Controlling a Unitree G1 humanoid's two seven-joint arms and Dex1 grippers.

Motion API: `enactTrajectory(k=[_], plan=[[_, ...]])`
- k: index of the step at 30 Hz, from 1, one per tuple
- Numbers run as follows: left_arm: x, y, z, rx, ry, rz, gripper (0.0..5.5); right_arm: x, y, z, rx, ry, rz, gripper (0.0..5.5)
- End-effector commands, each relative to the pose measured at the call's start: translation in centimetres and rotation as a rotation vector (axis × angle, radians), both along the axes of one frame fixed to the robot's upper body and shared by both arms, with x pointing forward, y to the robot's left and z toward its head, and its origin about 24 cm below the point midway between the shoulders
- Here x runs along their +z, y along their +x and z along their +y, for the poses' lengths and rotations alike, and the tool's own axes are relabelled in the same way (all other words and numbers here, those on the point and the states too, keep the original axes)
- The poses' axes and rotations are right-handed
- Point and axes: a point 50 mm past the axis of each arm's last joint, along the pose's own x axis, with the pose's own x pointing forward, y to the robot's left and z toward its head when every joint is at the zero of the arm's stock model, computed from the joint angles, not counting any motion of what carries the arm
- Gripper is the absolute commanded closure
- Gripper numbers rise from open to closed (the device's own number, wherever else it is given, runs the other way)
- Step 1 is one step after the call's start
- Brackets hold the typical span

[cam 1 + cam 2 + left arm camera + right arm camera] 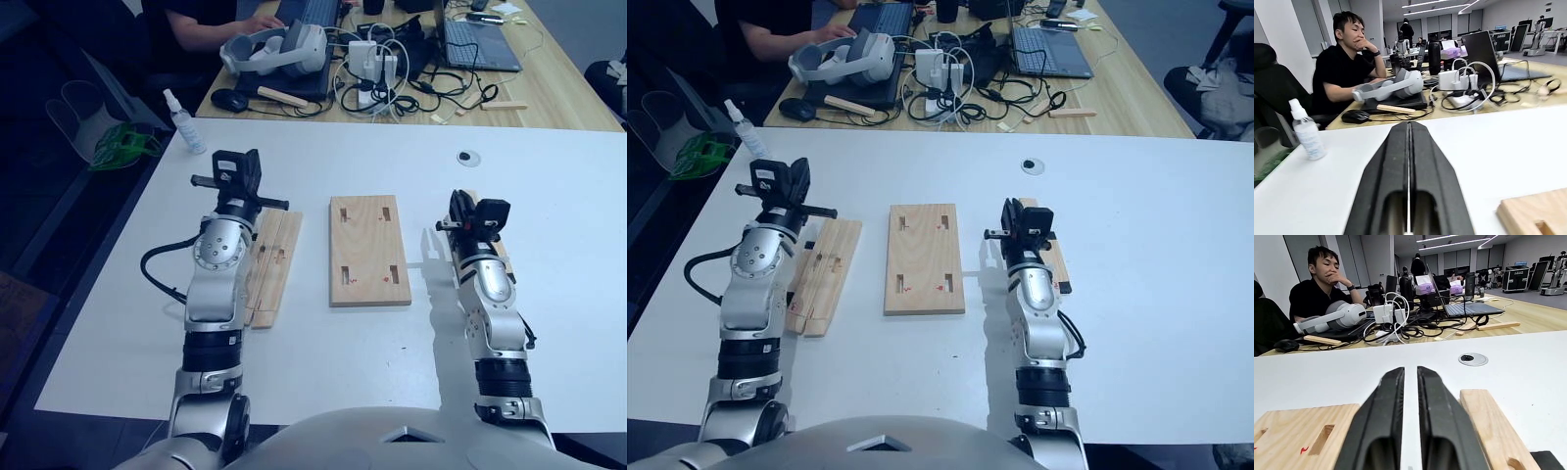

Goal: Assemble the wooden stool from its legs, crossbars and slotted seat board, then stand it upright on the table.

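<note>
The slotted seat board [368,250] lies flat in the middle of the white table [568,294], its rectangular slots facing up. To its left lies a bundle of wooden legs and crossbars [274,262]. My left gripper [238,164] hovers over the far end of that bundle, shut and empty, its fingers [1425,166] pressed together. Right of the board, my right gripper [462,204] is shut with only a thin slit and holds nothing. It sits between the seat board [1298,435] and a wooden piece [1493,426] lying under that arm.
A spray bottle [184,122] stands at the table's far left corner and a round cable grommet [468,156] sits at the far right. Beyond the table, a wooden desk [549,93] carries a headset [274,49], laptops and cables.
</note>
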Motion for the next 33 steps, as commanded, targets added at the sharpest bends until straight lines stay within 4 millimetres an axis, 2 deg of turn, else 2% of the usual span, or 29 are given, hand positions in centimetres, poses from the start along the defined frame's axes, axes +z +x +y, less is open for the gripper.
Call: enactTrajectory(k=[1,4,6,7,10,13,15,20,23,30,33], plan=[[0.9,-0.4,-2.4,-0.104,-0.184,-0.059,5.32,1.2,0.3,0.4,0.031,-0.002,-0.046,5.05],[1.0,-0.4,-2.5,-0.084,-0.212,-0.062,4.96,1.4,0.1,0.9,0.080,-0.022,-0.053,4.63],[0.2,-0.2,-1.2,-0.037,-0.113,-0.010,4.70,1.1,-0.1,0.8,0.066,-0.011,-0.038,4.63],[-0.3,0.0,0.0,-0.002,-0.044,0.028,4.63,0.9,-0.2,0.5,0.044,-0.001,-0.031,4.63],[-1.7,0.1,3.7,0.073,0.164,0.157,3.96,0.2,-0.7,-0.3,-0.017,0.014,-0.007,4.63],[-3.8,-1.8,8.0,0.129,0.334,0.330,3.51,-0.1,-1.3,-0.6,-0.037,0.017,0.008,4.63],[-4.8,-3.3,9.3,0.118,0.361,0.418,3.21,-0.3,-1.8,-0.9,-0.056,0.021,0.018,4.63],[-5.5,-6.0,9.4,0.014,0.380,0.524,2.55,-0.6,-3.1,-1.8,-0.112,0.042,0.039,4.63],[-6.0,-7.4,9.1,0.011,0.372,0.562,2.04,-0.6,-3.4,-2.0,-0.133,0.066,0.047,4.63],[-7.0,-9.2,8.9,-0.010,0.412,0.677,1.03,-0.6,-4.1,-2.0,-0.144,0.083,0.059,4.63],[-7.1,-9.3,8.5,-0.047,0.410,0.689,0.80,-0.7,-4.1,-2.0,-0.147,0.088,0.062,4.63]])
